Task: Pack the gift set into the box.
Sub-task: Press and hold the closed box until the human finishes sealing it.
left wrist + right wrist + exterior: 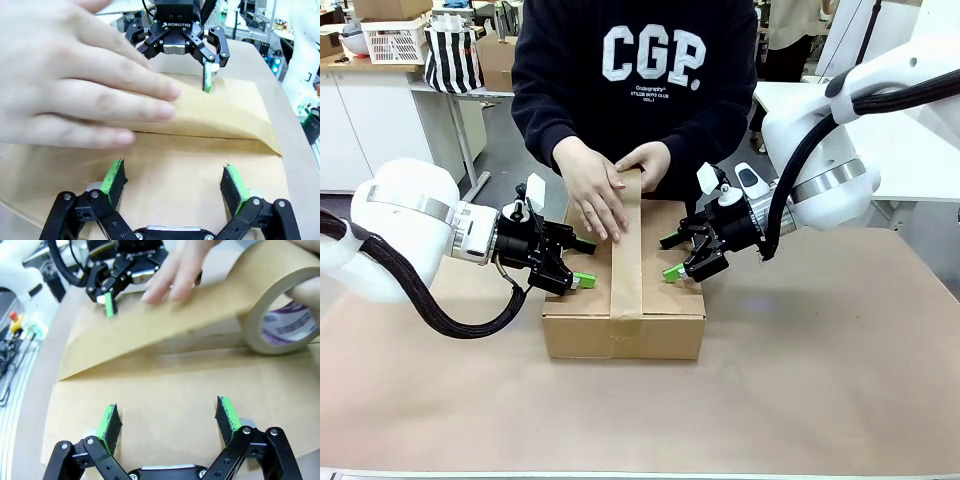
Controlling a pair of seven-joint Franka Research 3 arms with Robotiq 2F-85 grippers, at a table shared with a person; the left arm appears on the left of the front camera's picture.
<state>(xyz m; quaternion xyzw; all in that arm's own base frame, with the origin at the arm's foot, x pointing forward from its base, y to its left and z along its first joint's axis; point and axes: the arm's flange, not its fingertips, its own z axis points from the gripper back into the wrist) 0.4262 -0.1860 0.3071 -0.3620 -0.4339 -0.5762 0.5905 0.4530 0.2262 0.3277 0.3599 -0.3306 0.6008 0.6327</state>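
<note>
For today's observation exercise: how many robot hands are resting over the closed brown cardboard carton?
2. The left black, green-padded robot hand sits open at the carton's left edge; the right robot hand sits open at its right edge, flanking the person's hands.

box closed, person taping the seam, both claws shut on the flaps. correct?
Not quite: both claws are open. The left claw and right claw have their pads spread over the box, gripping nothing, as both wrist views show. The rest holds: the person's hand is laying tape.
</note>
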